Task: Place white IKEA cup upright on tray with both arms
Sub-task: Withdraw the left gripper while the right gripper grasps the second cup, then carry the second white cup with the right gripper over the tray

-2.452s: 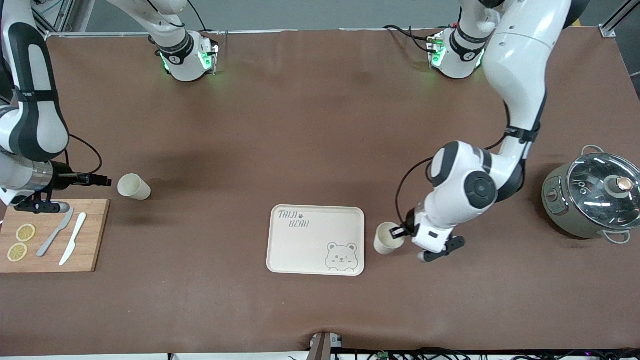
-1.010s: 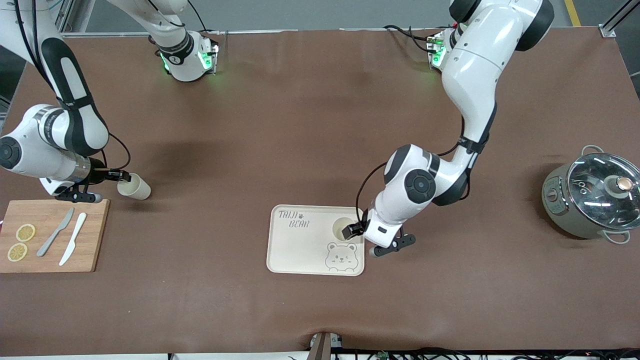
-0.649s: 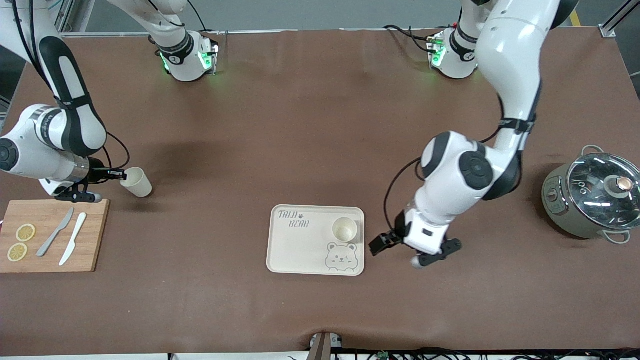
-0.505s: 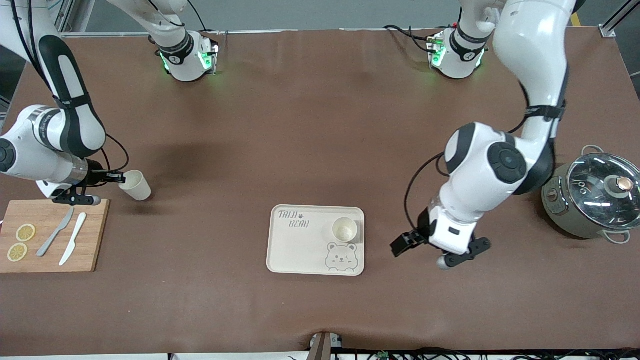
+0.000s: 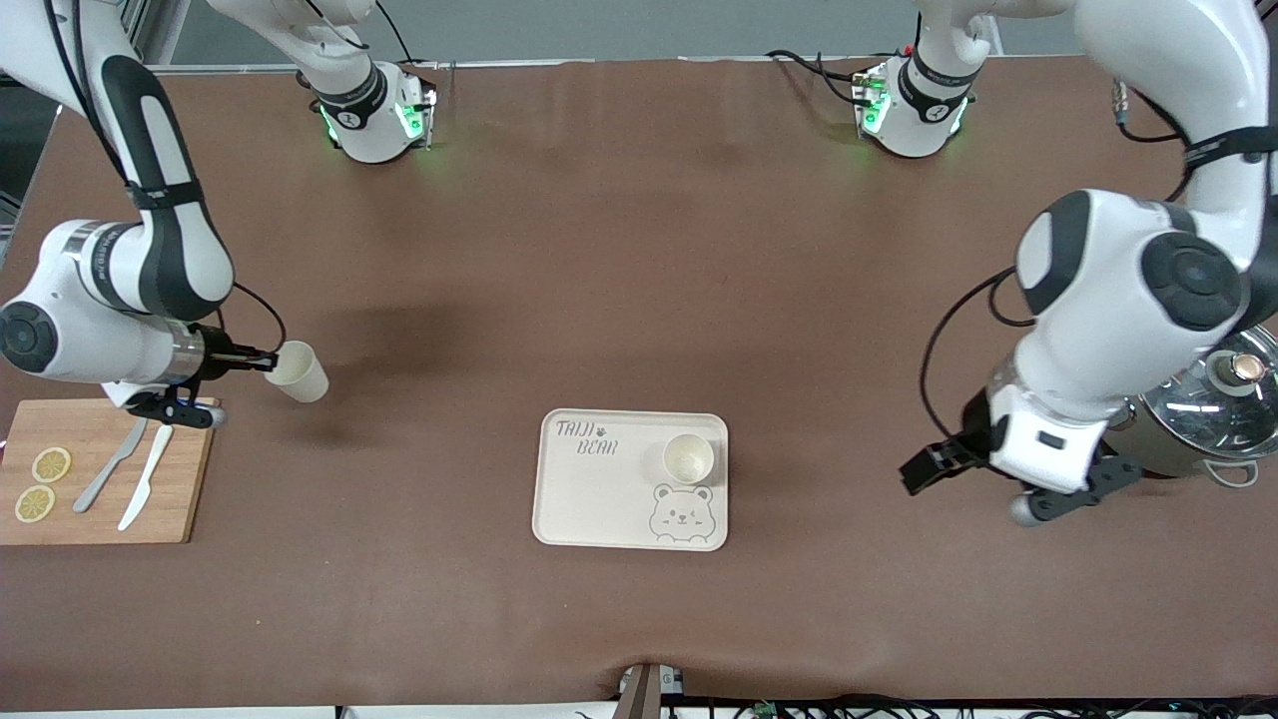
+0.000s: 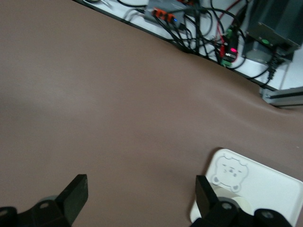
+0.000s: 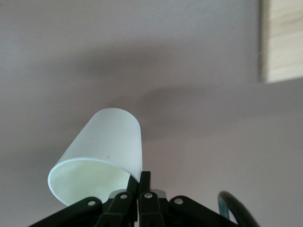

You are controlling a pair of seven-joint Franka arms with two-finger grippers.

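From the front I see one white cup (image 5: 688, 458) upright on the tray (image 5: 599, 499), seemingly empty. My left gripper (image 5: 924, 467) hangs over bare table near the pot (image 5: 1213, 404).

Left wrist: its fingers (image 6: 75, 194) spread wide, empty.

Right wrist: the right gripper (image 7: 140, 189) pinches a second cup's (image 7: 102, 156) rim, tilted.

Two big shiny white arms with black patches at the joints. Black cables looping just above each end effector. Left end effector (image 5: 924, 469) and right end effector (image 5: 262, 361) dark, with small silver screws. Green lights at both bases.
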